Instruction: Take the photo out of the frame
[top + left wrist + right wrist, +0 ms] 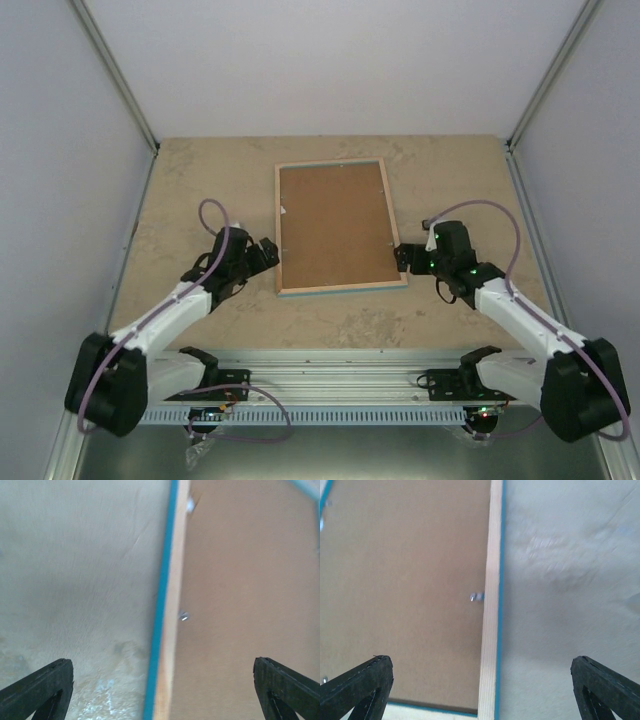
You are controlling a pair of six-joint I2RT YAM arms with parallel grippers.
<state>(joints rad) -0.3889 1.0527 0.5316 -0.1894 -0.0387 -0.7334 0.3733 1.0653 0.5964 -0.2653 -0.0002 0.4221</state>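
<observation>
The frame (335,225) lies face down in the middle of the table, its brown back up, with a light wood rim and a thin turquoise border. The photo is hidden under the back. My left gripper (268,252) is open beside the frame's left side near the front corner; in the left wrist view the left gripper (160,662) straddles the frame's (240,605) left rim. My right gripper (403,257) is open at the frame's right side near the front corner, and the right gripper (479,658) straddles the frame's (405,580) right rim. Neither holds anything.
Small metal tabs (183,615) (476,597) sit at the inner edges of the rim on the back. The beige table (200,180) is enclosed by white walls (60,150) on the left, back and right. A metal rail (330,375) runs along the near edge.
</observation>
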